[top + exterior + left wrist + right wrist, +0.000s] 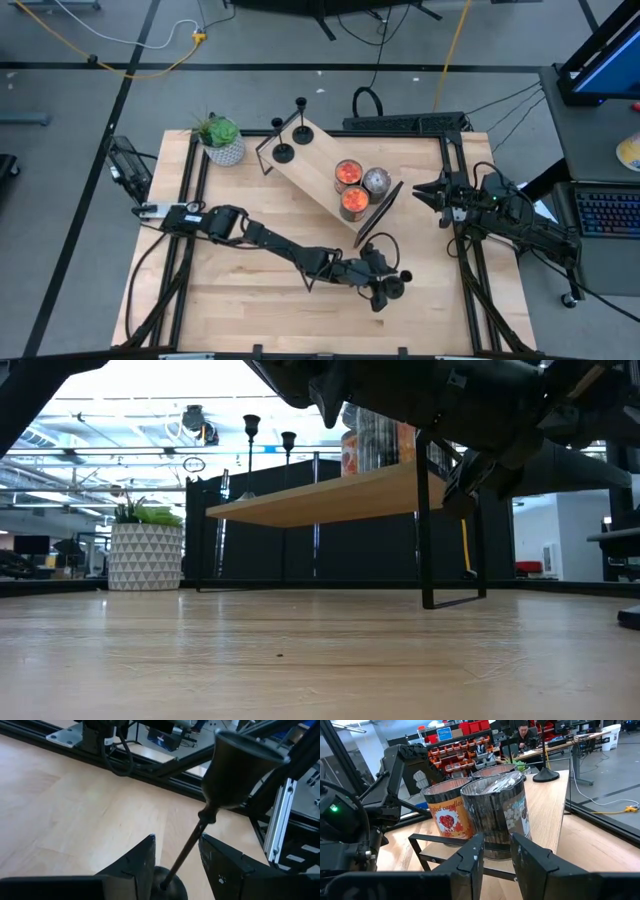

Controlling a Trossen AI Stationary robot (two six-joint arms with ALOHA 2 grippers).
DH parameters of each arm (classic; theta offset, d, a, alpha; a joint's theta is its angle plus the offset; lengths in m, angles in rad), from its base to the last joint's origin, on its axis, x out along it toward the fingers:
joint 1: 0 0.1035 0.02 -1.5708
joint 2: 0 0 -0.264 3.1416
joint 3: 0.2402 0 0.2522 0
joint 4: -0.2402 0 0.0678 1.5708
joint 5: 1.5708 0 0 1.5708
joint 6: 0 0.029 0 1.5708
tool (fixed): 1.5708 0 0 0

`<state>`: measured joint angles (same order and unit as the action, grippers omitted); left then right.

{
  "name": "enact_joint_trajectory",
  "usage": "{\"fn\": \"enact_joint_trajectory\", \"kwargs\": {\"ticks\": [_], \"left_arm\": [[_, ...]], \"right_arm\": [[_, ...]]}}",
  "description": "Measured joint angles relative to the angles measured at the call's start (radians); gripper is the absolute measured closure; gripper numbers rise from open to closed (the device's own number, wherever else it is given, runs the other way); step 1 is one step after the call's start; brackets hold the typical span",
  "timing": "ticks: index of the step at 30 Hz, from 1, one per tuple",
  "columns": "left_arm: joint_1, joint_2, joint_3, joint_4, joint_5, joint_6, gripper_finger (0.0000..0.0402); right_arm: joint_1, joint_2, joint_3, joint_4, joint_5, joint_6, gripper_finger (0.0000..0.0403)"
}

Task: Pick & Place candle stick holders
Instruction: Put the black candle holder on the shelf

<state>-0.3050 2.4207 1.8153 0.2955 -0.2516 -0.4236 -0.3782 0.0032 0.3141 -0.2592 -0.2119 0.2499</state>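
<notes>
Two black candle stick holders (283,150) (300,128) stand by their round bases on the far left end of a raised wooden shelf (320,165). They also show in the low view (251,425). My left gripper (383,280) is over the table's near right part, part open around the third holder (235,770), whose stem (187,847) slants away from the fingers. My right gripper (428,192) is open and empty beside the shelf's right end, facing the candle tins (495,810). My left gripper has the holder's stem between its two fingers (142,865). The stem rises slanting out of the gap, with the cup at the far end. The picture's lower edge cuts off the place of contact. The low view shows the holder's base on the table at the right edge.
Three candle tins (350,185), two orange and one silver, stand on the shelf's right end. A potted plant (222,140) stands at the far left corner. The shelf rests on thin black legs (428,530). Bare wood lies at the near left (230,300).
</notes>
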Motion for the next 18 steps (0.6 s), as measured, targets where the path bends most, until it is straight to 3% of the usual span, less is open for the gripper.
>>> {"fn": "enact_joint_trajectory", "kwargs": {"ticks": [7, 18], "left_arm": [[0.003, 0.0, 0.0, 0.021, 0.009, 0.003, 0.0216], [0.002, -0.001, 0.006, 0.055, 0.057, 0.03, 0.0215]], "right_arm": [[0.0, 0.0, 0.0, 0.0, 0.001, 0.0, 0.0312], [0.0, 0.0, 0.0, 0.0, 0.001, 0.0, 0.0312]]}}
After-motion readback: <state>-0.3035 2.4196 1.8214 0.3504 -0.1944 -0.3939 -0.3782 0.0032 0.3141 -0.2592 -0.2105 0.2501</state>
